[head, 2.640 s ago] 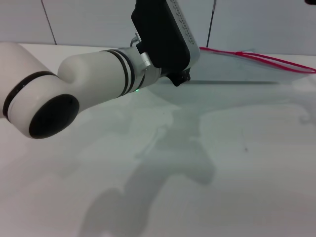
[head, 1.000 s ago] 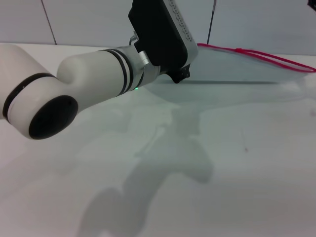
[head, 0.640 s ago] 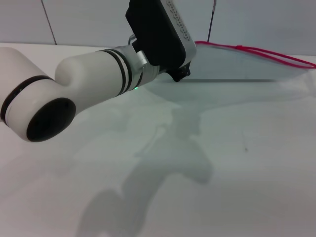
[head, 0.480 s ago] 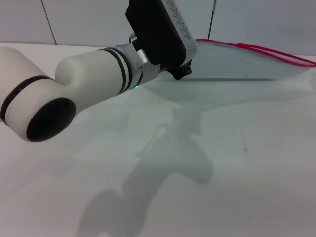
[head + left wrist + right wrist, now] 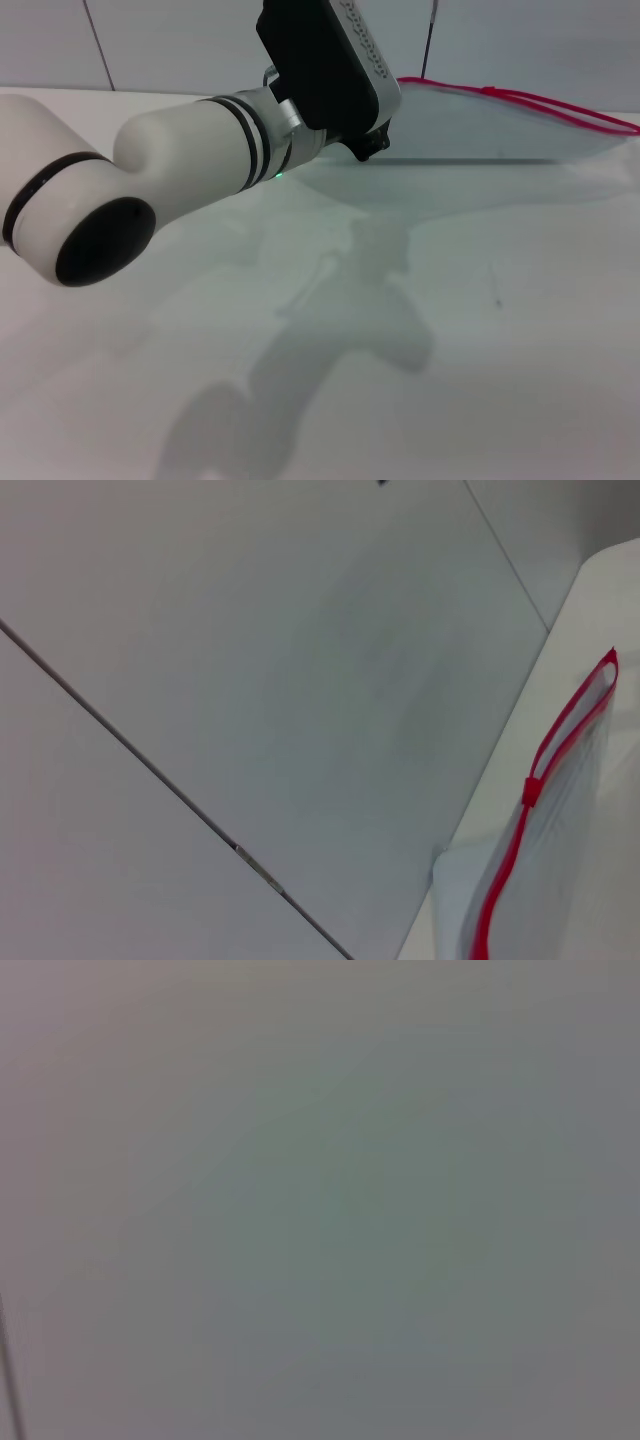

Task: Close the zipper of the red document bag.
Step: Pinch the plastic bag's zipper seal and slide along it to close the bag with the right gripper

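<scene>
My left gripper (image 5: 368, 150) sits at the top-left corner of the red document bag (image 5: 480, 130); I cannot tell whether it grips. The zipper (image 5: 520, 810) lines the bag's top edge. No writing is readable.

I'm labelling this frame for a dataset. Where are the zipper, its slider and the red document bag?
zipper (image 5: 560, 109): head view, on the red strip along the bag's top edge.
slider (image 5: 531, 791): left wrist view, on the small red tab.
red document bag (image 5: 480, 130): head view, on its translucent panel.
</scene>
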`<act>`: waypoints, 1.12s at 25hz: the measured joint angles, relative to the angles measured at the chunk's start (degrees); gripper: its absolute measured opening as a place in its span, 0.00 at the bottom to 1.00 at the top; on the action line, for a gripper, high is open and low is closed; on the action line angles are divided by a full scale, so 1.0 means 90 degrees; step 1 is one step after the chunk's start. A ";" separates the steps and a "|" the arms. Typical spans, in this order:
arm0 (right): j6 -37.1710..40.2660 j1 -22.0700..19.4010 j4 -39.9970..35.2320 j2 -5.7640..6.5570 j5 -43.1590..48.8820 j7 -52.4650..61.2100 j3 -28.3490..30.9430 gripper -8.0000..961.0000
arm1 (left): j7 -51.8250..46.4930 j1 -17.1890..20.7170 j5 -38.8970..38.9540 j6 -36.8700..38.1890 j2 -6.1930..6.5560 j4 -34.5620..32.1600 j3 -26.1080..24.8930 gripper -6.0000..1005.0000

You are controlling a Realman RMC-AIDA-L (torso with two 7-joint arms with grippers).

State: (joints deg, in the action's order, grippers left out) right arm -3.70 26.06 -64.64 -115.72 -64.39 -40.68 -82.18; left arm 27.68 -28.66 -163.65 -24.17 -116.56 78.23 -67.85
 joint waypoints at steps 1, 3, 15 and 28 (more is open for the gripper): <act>-0.0051 0.0052 0.0063 0.0000 0.0033 -0.0177 -0.0023 0.69 | 0.0000 -0.0005 0.0000 0.0001 0.0000 -0.0004 0.0000 0.06; -0.0178 0.0128 0.0178 -0.0013 0.0066 -0.0674 -0.0092 0.69 | 0.0000 -0.0015 0.0000 0.0001 0.0002 -0.0014 0.0000 0.06; -0.0584 0.0106 0.0208 -0.0022 0.0065 -0.2722 -0.0728 0.68 | 0.0000 -0.0009 0.0000 0.0010 0.0013 -0.0029 -0.0010 0.06; -0.2389 0.0072 -0.0321 -0.0006 0.0139 -0.3159 -0.0376 0.68 | 0.0000 0.0041 0.0000 0.0010 0.0020 -0.0112 -0.0053 0.06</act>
State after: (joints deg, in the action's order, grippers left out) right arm -25.20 26.71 -67.53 -115.77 -63.14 -69.11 -85.56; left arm 27.68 -28.29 -163.65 -24.08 -116.38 77.23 -68.33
